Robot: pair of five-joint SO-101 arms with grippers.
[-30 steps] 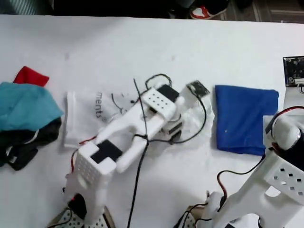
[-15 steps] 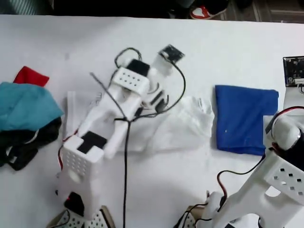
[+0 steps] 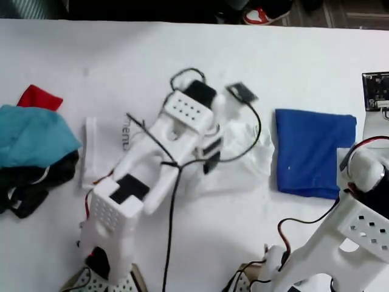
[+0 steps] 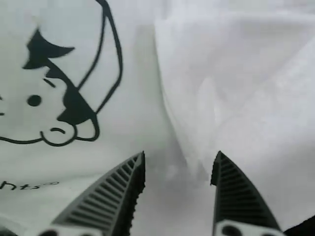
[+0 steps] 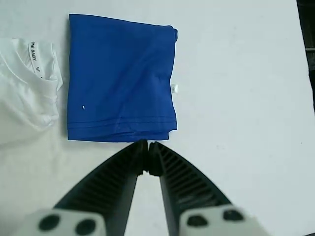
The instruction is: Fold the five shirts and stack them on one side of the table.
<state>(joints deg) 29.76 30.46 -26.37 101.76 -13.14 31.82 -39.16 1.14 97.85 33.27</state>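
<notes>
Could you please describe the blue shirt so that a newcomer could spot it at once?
On the white table, look to the right arm's side, just past the rumpled white shirt in the middle. The blue shirt lies flat there. It is the only neatly folded rectangle; the teal, red and black clothes sit heaped at the opposite edge.

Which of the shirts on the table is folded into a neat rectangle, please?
The blue shirt, flat and square-edged. The white shirt lies rumpled under the left gripper; the teal shirt, red shirt and black shirt sit in a heap.
</notes>
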